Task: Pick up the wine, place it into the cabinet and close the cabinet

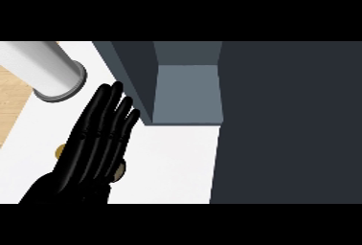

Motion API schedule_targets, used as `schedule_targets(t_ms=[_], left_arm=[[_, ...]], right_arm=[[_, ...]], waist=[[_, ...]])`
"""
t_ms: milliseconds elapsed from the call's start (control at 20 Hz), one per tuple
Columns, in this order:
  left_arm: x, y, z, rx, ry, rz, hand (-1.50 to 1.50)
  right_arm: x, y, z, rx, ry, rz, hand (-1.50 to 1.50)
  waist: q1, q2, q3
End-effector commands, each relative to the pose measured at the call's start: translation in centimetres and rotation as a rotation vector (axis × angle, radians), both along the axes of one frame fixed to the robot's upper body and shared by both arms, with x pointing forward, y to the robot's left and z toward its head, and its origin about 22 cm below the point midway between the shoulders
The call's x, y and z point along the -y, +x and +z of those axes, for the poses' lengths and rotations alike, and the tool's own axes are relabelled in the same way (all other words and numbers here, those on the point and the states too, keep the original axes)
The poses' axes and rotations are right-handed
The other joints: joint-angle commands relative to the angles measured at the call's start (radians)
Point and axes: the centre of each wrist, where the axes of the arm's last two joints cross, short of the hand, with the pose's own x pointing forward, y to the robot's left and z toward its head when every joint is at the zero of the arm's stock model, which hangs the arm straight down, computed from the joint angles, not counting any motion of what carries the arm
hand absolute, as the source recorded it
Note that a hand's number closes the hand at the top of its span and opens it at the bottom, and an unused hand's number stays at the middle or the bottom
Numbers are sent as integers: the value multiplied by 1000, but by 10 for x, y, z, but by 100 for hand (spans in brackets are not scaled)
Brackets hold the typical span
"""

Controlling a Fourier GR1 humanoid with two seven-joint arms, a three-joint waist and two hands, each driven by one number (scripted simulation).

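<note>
White counter top (176, 158) fills the lower middle of the head view, with a strip of pale wooden surface (10, 103) to the hand's left. Coming in from the lower left corner, the robot's black left hand (96, 143) lies open over the counter, its fingers (113, 103) straight, held close together and pointing away from the robot. Just beyond the fingertips and a little to their left stands a pale grey cylinder with a darker grey rim (42, 67). To the hand's right rises the dark slate-grey cabinet (283, 119); its lighter blue-grey recess (187, 93) sits just right of the fingertips, near them but apart. Two small tan-brown slivers (60, 151) peek out from under the hand, one at each side. Whether they belong to the wine bottle cannot be told, since the hand covers whatever lies beneath
</note>
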Motion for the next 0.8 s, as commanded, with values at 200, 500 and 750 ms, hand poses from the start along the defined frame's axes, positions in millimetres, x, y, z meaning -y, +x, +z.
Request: schedule_targets(t_ms=[200,500,750], left_arm=[[-34,-14,9,3,6,116,-150],[-53,-2,5,36,41,190,-150],[-71,-3,10,16,67,201,-150]], right_arm=[[7,-47,35,68,32,-2,-150],[10,-52,35,47,40,27,-150],[9,-46,41,70,19,26,-150]], waist=[[-3,-3,-1],[-10,1,-1],[-2,2,-2]])
